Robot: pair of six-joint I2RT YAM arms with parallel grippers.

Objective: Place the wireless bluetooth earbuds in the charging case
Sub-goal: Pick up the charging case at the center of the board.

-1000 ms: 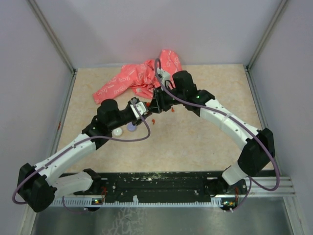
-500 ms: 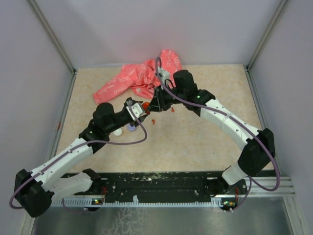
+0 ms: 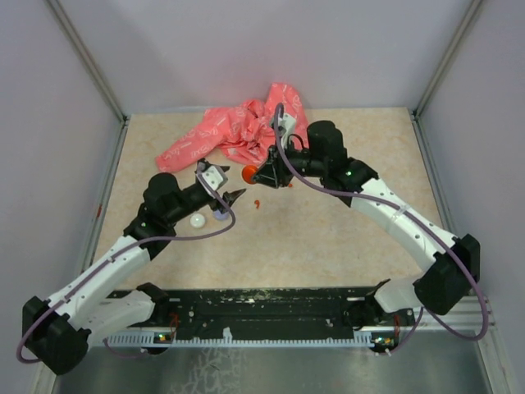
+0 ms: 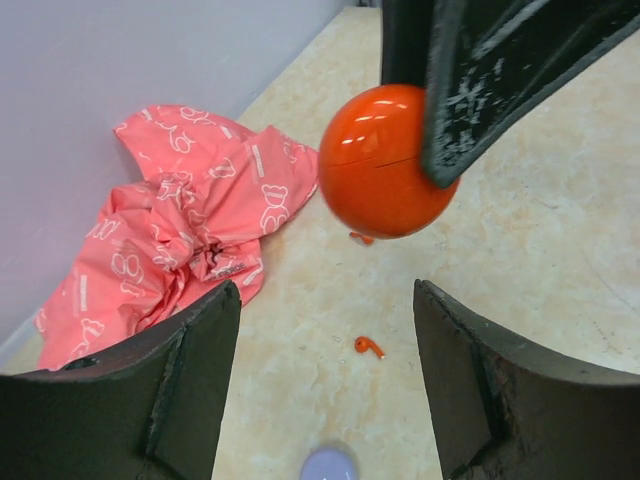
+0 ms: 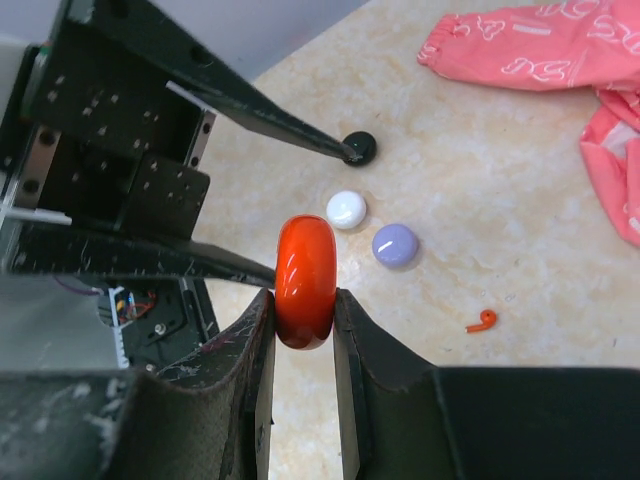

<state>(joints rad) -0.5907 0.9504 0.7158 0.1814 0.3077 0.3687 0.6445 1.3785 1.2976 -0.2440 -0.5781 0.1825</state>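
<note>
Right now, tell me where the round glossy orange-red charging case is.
In the top view the charging case is near the table's middle, clamped in the right gripper, on the near side of the pink printed cloth and facing the left gripper.

I read the top external view from above and behind the arm bases, facing the far wall and set far enough back to take in the whole bench (image 3: 344, 238). The left wrist view sits low and close, looking out between the left fingers (image 4: 190, 390) toward a wall at the bench edge, while the right wrist view looks down along the right fingers (image 5: 240, 400) toward the left arm. All three views share the charging case (image 3: 248, 173), the pink cloth (image 3: 230, 135), the lavender disc (image 5: 395, 244) and one earbud (image 4: 369, 346) lying between the arms.
</note>
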